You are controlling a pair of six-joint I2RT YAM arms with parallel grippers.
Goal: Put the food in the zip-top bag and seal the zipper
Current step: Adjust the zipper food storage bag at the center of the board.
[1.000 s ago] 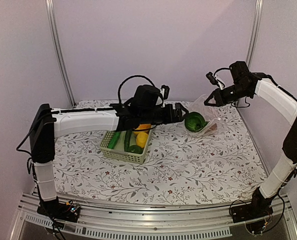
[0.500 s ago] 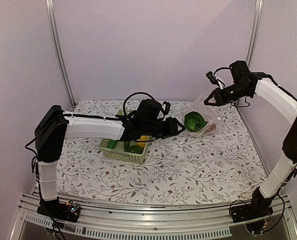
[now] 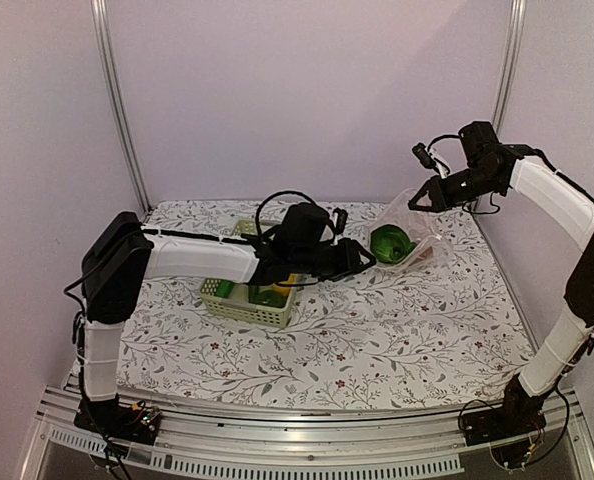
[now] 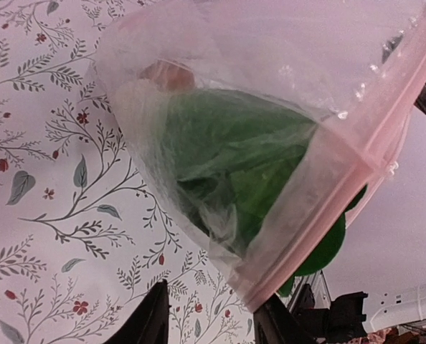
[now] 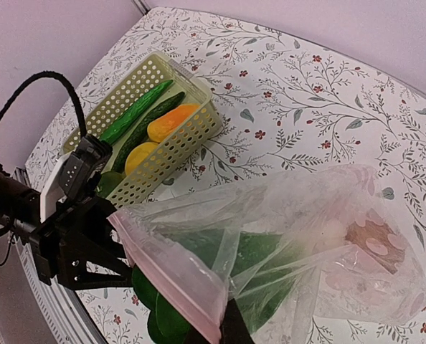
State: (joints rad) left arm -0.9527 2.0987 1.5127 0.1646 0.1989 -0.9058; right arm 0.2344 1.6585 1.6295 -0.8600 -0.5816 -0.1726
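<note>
The zip-top bag (image 3: 417,228) hangs open-mouthed at the back right, its top edge pinched in my shut right gripper (image 3: 418,203) (image 5: 224,324). Its pinkish zipper (image 4: 342,168) (image 5: 171,276) faces my left arm. Inside lie leafy green bok choy (image 4: 234,158) (image 5: 263,251) (image 3: 389,243) and a brown mushroom-like piece (image 5: 374,242). My left gripper (image 3: 365,258) (image 4: 213,322) hovers just in front of the mouth's lower corner, jaws apart with nothing between them. More food stays in the basket: cucumbers (image 5: 135,111), an orange piece (image 5: 171,122) and a yellow piece (image 5: 141,156).
The pale green lattice basket (image 3: 239,310) (image 5: 171,147) stands left of centre, under the left forearm. The floral tablecloth (image 3: 397,330) covers the table. Metal frame posts (image 3: 117,100) rise at the back corners, and a black cable loops above the left wrist.
My left arm has sunk lower in front of the bag mouth, and its jaws have narrowed. The right gripper and the bag have held still.
</note>
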